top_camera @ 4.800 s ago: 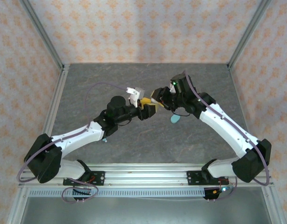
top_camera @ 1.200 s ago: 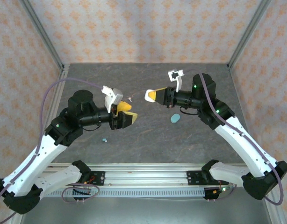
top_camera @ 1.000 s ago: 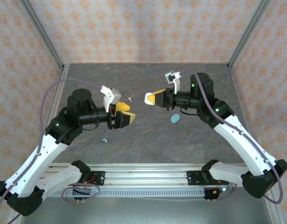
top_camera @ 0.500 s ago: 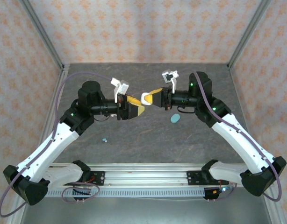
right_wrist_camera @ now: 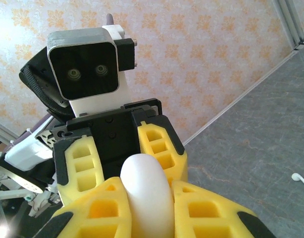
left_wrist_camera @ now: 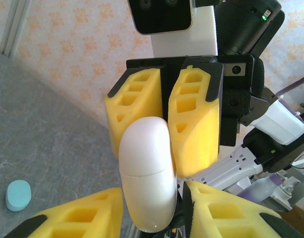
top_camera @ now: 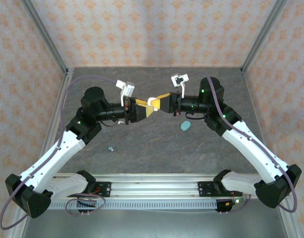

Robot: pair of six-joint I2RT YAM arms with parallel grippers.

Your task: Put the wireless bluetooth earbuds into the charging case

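Observation:
The white pill-shaped charging case [top_camera: 152, 101] hangs above the table's middle, lid closed, held from one end. My right gripper [top_camera: 163, 102] is shut on one end of the case [right_wrist_camera: 147, 198]. My left gripper [top_camera: 142, 107] comes from the opposite side, its yellow fingers [left_wrist_camera: 73, 220] closing around the sides of the case [left_wrist_camera: 147, 178]. One white earbud [right_wrist_camera: 300, 178] lies on the grey table. A tiny teal bud [top_camera: 111, 148] lies near the left arm. The other buds are out of view.
A teal oval object, larger than a bud, [top_camera: 185, 126] rests on the table under the right arm and also appears as the teal oval [left_wrist_camera: 18, 195] in the left wrist view. Patterned walls and metal posts [top_camera: 45, 37] enclose the grey table [top_camera: 157, 148].
The left gripper has swung up and right from an open stance to meet the right gripper, and its fingers now enclose the free end of the case. The right arm also moved up.

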